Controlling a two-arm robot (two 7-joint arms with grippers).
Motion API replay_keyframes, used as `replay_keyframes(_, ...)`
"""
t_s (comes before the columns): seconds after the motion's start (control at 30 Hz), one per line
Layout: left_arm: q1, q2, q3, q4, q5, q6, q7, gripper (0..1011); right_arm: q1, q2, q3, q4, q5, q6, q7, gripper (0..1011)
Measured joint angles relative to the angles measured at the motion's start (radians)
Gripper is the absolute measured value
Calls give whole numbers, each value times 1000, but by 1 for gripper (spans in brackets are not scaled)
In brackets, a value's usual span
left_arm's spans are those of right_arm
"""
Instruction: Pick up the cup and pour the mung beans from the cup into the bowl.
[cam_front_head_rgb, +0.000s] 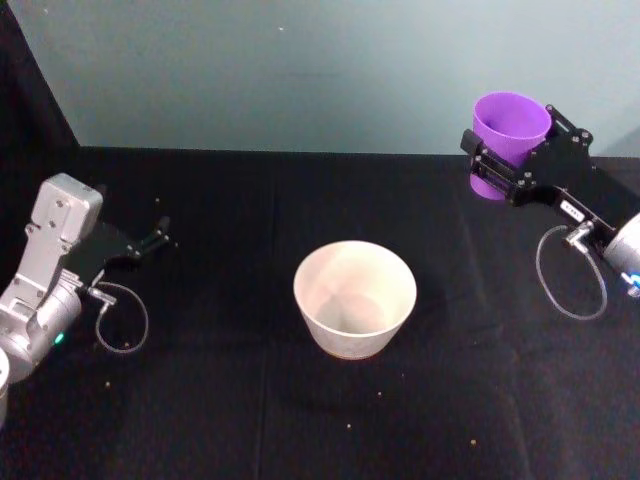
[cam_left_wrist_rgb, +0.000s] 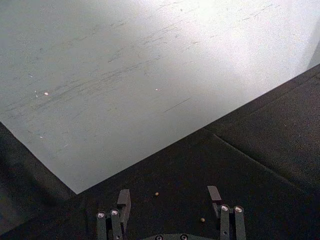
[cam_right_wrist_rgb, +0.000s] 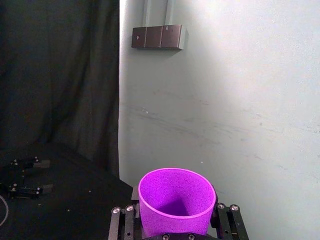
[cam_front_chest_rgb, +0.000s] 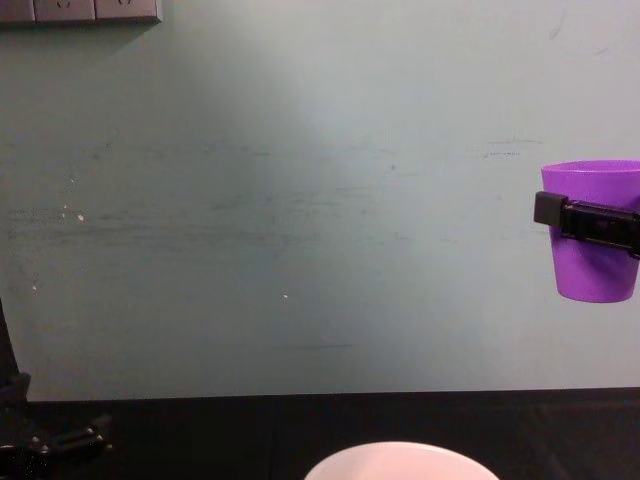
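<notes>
Right gripper (cam_front_head_rgb: 508, 160): clamping cup (cam_front_head_rgb: 512, 120) mid-wall, holding it upright and raised.
Bowl (cam_front_head_rgb: 352, 335): sitting below, toward robot's left of cup, well apart.
Left gripper (cam_front_head_rgb: 150, 240): idling with fingers apart, far left.

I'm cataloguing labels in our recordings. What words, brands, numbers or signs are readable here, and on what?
No text can be read.
Bearing no markings: the cup, held in the right gripper, the bowl and the black table.
A pale mark on the right arm: too small to read.
</notes>
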Motion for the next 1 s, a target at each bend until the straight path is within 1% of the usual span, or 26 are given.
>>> replay_keyframes(1.0,0,0,0,0,0,0,0,1000,0,0,0,0,0,0,0,754)
